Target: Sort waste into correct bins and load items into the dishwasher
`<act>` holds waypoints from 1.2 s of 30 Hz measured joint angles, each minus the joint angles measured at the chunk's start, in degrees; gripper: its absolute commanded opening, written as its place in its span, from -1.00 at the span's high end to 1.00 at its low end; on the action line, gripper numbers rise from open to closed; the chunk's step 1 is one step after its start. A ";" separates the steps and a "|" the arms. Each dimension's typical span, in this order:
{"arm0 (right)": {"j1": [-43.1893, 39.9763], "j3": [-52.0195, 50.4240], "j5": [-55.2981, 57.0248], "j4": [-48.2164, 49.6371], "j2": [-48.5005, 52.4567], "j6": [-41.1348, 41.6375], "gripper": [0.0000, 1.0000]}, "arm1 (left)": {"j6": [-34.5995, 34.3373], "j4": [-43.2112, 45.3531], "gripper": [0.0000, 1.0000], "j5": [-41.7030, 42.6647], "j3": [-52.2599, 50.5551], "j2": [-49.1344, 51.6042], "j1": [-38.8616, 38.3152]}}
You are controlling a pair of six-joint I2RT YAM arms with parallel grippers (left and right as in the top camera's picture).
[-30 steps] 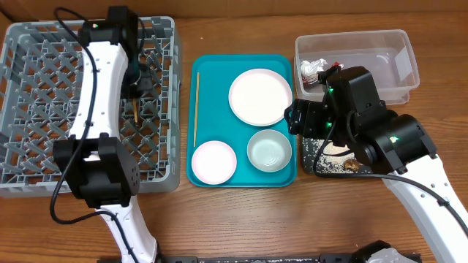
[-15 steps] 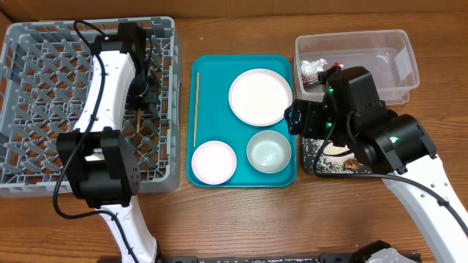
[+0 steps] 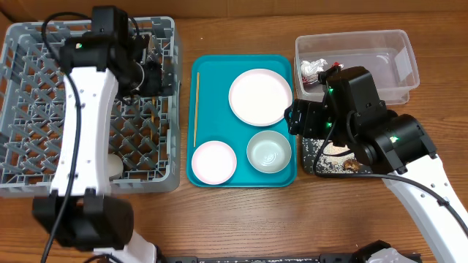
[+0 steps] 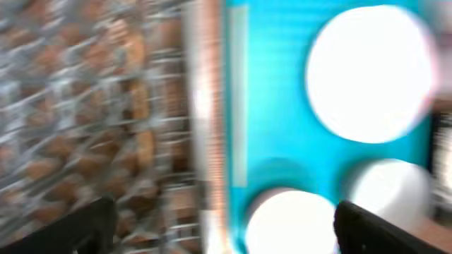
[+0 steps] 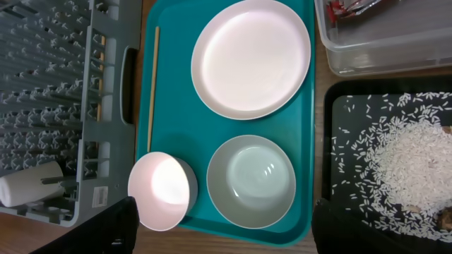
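Observation:
My left gripper (image 3: 159, 74) hangs open and empty over the right side of the grey dishwasher rack (image 3: 44, 109); its wrist view is blurred, left gripper (image 4: 226, 236). One chopstick (image 5: 99, 111) lies in the rack. The other chopstick (image 3: 196, 109) lies on the teal tray beside the white plate (image 3: 260, 96), pink bowl (image 3: 213, 161) and green-rimmed bowl (image 3: 268, 150). My right gripper (image 5: 226, 233) is open above the teal tray's right edge, holding nothing. A red wrapper and tissue (image 3: 316, 69) sit in the clear tub (image 3: 380, 58). Rice (image 5: 409, 152) covers the black tray (image 3: 313, 157).
A white cup (image 3: 113, 166) lies on its side in the rack, near the middle of its near side. The teal tray (image 3: 281, 66) sits between rack and bins. A brown scrap (image 3: 352, 165) rests on the black tray. Bare wooden table lies along the front.
My left gripper has opened and let go of the chopstick, which now lies in the rack. The left arm has swung and its gripper shifted right. The right arm has not moved.

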 measured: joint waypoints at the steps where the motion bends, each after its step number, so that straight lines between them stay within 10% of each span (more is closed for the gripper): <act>1: 0.00 0.00 0.00 -0.02 0.00 -0.02 -0.60 | -0.02 -0.04 -0.68 2.12 0.04 -0.81 -0.63; 5: 0.00 0.00 0.00 -0.02 0.00 0.00 -0.60 | -5.31 1.25 -0.65 -0.87 -1.05 0.55 -5.16; 12: 0.00 0.00 -0.02 0.07 0.00 0.00 -0.60 | -11.52 11.32 0.17 -11.50 -8.37 10.14 -13.94; 30: 0.00 0.00 0.00 0.74 0.00 -0.02 -0.60 | -15.23 19.67 0.31 -18.18 -9.25 25.11 -16.57; 36: 0.00 0.00 0.00 1.01 0.00 0.00 -0.60 | -13.25 19.10 0.84 -15.17 -9.11 25.33 -16.33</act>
